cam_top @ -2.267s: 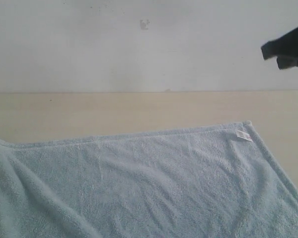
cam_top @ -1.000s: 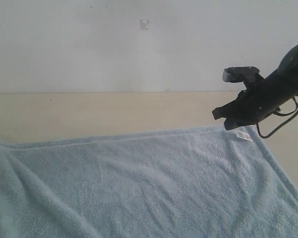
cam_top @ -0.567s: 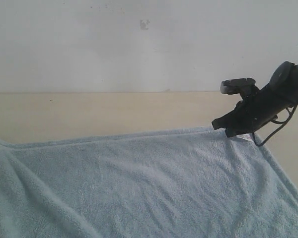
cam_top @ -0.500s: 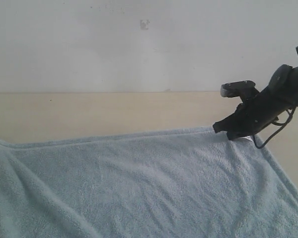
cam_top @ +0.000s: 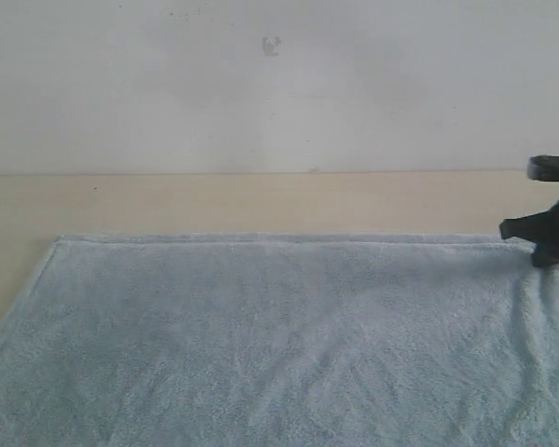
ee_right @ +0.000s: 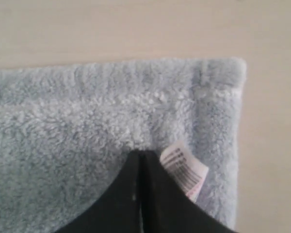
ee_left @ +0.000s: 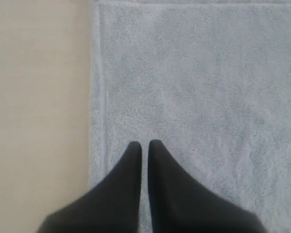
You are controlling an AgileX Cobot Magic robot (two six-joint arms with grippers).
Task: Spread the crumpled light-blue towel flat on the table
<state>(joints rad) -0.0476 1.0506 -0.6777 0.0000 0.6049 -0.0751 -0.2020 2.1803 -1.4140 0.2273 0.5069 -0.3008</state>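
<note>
**A:** Where is the towel?

**B:** The towel (cam_top: pixel 279 345) lies spread on the table (cam_top: pixel 214 200), pale blue and fluffy. Its far edge runs straight from left to right, parallel to the white wall (cam_top: pixel 261 93), with a strip of bare table between the two. The far left corner (cam_top: pixel 58 240) is squared off and flat, and soft ripples show toward the right.

**A:** And the arms?

**B:** The exterior view catches only the right gripper (cam_top: pixel 538 253), low at the far right of the towel and cut off by the frame edge. Its jaws cannot be read from there.

**A:** Does its wrist camera help?

**B:** Yes. There the two black fingers are pressed together, tips down on the pile just inside the towel's far right corner. They sit right beside a small white label (ee_right: pixel 184 167) with printed lines. Whether any cloth is nipped between the tips, I cannot tell. The hem (ee_right: pixel 223 126) around that corner lies flat on the table.

**A:** The left gripper?

**B:** Only its own wrist camera shows the left gripper (ee_left: pixel 144 144). Its fingers are closed to a thin slit with nothing between them. It is over the towel close to a hemmed side edge, with bare table just beyond. Whether the tips touch the cloth is unclear.
</note>
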